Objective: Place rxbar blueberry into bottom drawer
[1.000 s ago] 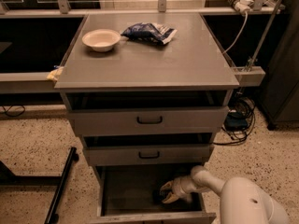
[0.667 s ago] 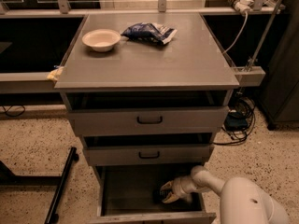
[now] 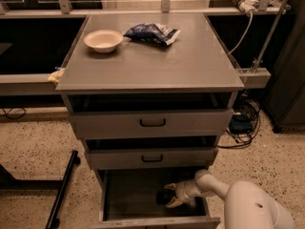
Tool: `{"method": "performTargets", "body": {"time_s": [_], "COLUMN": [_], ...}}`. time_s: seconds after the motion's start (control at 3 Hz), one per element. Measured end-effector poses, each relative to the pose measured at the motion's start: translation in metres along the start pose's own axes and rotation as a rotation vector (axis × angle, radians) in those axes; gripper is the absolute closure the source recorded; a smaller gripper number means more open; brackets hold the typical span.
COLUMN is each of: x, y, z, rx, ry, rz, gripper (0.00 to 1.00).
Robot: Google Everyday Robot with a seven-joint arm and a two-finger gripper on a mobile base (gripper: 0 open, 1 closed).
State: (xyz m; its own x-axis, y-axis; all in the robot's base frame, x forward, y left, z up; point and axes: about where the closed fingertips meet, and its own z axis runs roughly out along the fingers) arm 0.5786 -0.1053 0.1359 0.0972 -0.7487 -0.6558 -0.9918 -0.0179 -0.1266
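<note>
1. Camera view: a grey cabinet (image 3: pixel 152 66) with three drawers stands on a speckled floor (image 3: pixel 33 147).
2. The bottom drawer (image 3: pixel 126 194) is pulled out, and its plain grey inside is in shadow.
3. The gripper (image 3: pixel 168 195) is down inside the bottom drawer, right of the middle. It hangs on a white arm (image 3: pixel 243 206) that comes in from the lower right corner.
4. The bar (image 3: pixel 161 197) shows only as a small dark shape at the gripper's tip, low in the drawer and close to its floor.
5. The gripper is wide open and does not have hold of the bar, but I cannot tell whether the bar lies on the drawer floor.
6. The top drawer (image 3: pixel 152 124) and the middle drawer (image 3: pixel 152 158) each carry a black handle. Both stand a little way out, with a dark gap above each front.
7. A pale bowl (image 3: pixel 103 40) sits on the cabinet top near the back left.
8. A crinkled blue-and-white bag (image 3: pixel 151 33) lies just right of the bowl, apart from it.
9. A small yellow thing (image 3: pixel 56 75) sits at the left edge of the top.
10. Cables (image 3: pixel 244 123) lie on the floor to the right of the cabinet.
11. A black pole (image 3: pixel 63 190) slants across the floor at the lower left.
</note>
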Motion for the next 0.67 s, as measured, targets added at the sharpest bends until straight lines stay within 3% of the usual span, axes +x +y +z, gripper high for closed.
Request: {"method": "performTargets", "body": {"time_s": [0.33,0.67], "x": [0.0,0.0], "y": [0.0001,0.0001], "z": [0.0001,0.0001], "rx": [0.0,0.0], "ry": [0.0,0.0], "rz": [0.0,0.0], "gripper": [0.0,0.0]}}
